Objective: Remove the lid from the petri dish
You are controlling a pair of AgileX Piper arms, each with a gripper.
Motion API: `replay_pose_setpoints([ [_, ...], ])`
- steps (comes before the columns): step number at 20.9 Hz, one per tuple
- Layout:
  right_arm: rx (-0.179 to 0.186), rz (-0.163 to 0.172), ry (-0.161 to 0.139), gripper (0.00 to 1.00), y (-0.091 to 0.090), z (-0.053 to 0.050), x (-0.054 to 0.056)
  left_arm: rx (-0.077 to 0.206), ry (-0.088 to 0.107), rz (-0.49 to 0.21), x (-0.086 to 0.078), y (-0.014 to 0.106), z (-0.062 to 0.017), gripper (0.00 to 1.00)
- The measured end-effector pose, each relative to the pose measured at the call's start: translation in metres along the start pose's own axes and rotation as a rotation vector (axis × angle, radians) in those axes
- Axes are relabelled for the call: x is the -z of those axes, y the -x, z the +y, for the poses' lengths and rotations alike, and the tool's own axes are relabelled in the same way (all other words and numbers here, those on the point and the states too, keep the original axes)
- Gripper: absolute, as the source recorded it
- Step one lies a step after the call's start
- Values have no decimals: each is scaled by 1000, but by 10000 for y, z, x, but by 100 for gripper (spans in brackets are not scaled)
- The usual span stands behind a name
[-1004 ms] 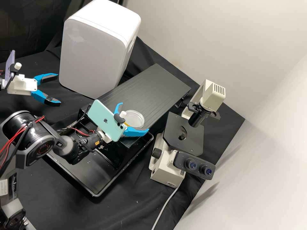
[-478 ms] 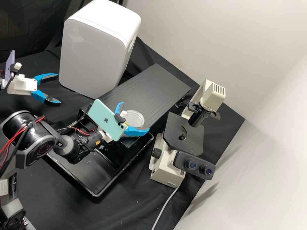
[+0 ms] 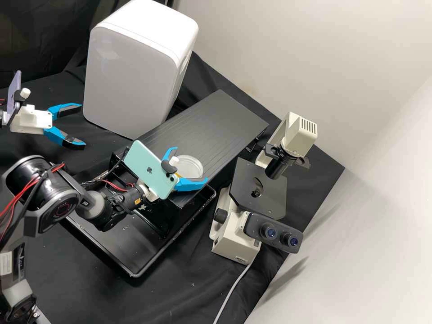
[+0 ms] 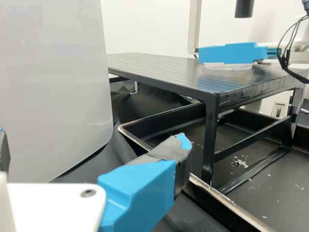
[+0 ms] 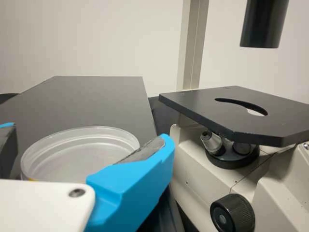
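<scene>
Sitting at the near end of the black ribbed platform (image 3: pixel 211 121), on the side toward the microscope (image 3: pixel 261 202), the petri dish (image 3: pixel 189 165) is lying flat. Its clear lid (image 5: pixel 79 145) is blending into the base, so the seam between the two is hard to make out.

The right claw (image 3: pixel 190 165) is straddling the dish, its blue fingers (image 5: pixel 140 169) one at each side of the rim. In the right wrist view the grey pad of one finger is lying right at the rim, while the other finger is cut off at the picture's edge, so whether either is pressing on the plastic cannot be told. In the high view a mint-green phone (image 3: pixel 148 168) on the wrist is covering most of the claw's white body.

The left claw (image 3: pixel 82 125) is hanging over the table (image 3: pixel 67 279) well apart from the dish, beside the white box (image 3: pixel 135 67), with its fingers spread wide and nothing between them. In the left wrist view one of its fingers is showing whole and the other is only a sliver at the edge. From there the dish is almost wholly hidden behind a finger of the right claw.

The platform is standing in a black tray (image 3: pixel 135 252), part of which is hidden by the right arm.
</scene>
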Motion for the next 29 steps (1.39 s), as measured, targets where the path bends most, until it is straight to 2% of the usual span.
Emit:
replay_pose_setpoints([
  [21,1,-1,1,0,34,-15,-18,0,0,0,0,0,0,100],
  [25,-8,8,0,0,151,35,26,0,0,0,0,0,0,100],
  [29,-43,33,0,0,240,131,86,0,0,0,0,0,0,100],
])
